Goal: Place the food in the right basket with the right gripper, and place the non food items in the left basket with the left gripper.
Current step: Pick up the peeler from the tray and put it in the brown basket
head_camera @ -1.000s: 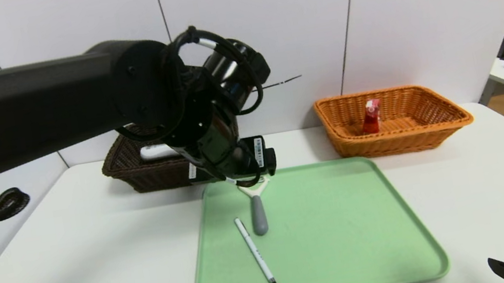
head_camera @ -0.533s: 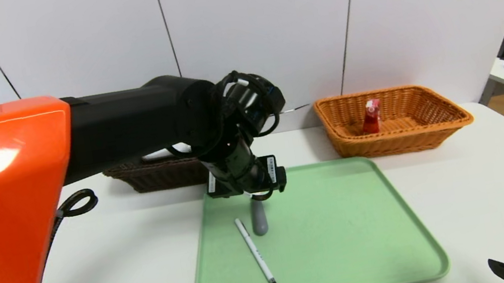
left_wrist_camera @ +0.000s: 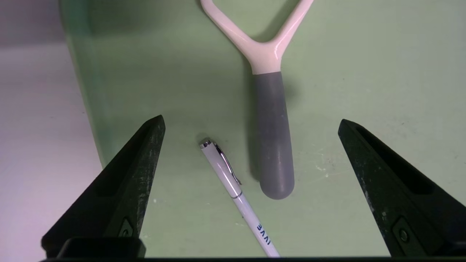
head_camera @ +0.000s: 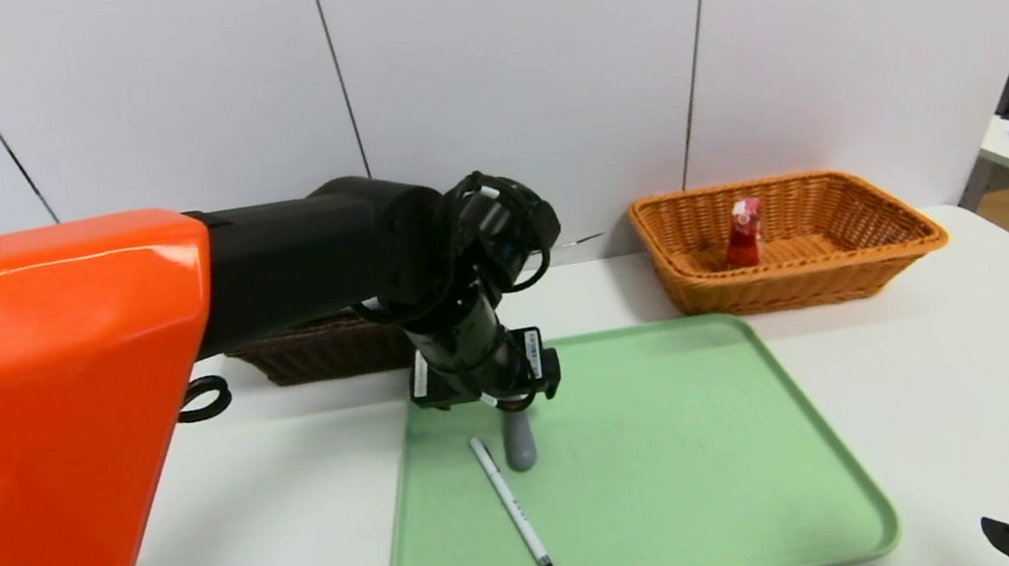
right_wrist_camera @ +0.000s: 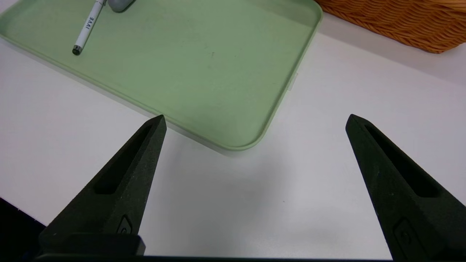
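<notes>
Peeler (left_wrist_camera: 271, 138): grey handle, white forked head, lying flat at the far-left part of the green tray (head_camera: 694, 455); long axis runs away from the robot, handle end nearer.
Left gripper (left_wrist_camera: 251, 153): poised above the peeler handle, pointing steeply down, jaws spread wide and empty; handle sits between the two fingers, slightly off centre, with its length square to the closing direction. Judged the nearer arm, and the next pick.
Pen (left_wrist_camera: 236, 193): white, just beside the handle on the tray, angled, also within the jaw span; a closing grip risks catching it.
Right gripper (right_wrist_camera: 255, 153): parked over the bare table (right_wrist_camera: 218, 203) off the tray's near-right corner, jaws wide, holding nothing.
Right basket (head_camera: 904, 245): orange wicker, contains one red packet (head_camera: 745, 232).
Left basket (head_camera: 313, 354): dark wicker, mostly hidden behind the left arm; contents cannot be told.
</notes>
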Motion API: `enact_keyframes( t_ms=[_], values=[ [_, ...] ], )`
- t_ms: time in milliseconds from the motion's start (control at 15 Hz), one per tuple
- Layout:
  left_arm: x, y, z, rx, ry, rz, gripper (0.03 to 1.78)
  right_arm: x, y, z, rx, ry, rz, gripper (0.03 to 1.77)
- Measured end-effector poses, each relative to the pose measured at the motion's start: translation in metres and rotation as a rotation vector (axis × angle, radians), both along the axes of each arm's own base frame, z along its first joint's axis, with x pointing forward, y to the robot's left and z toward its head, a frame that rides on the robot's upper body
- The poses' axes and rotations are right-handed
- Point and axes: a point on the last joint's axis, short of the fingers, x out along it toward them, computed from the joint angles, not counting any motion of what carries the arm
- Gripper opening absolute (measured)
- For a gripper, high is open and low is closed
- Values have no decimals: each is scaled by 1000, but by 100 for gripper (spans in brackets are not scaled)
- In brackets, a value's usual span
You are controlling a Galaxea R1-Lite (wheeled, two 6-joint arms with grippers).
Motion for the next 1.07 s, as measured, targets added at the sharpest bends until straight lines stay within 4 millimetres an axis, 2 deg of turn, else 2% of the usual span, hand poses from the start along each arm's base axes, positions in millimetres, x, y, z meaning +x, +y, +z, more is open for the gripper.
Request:
enact_keyframes(
  t_ms=[1067],
  values=[
    [12,-9,-27,33,16,-10,169,-2,-1,1,6,-10,1,170]
  ],
)
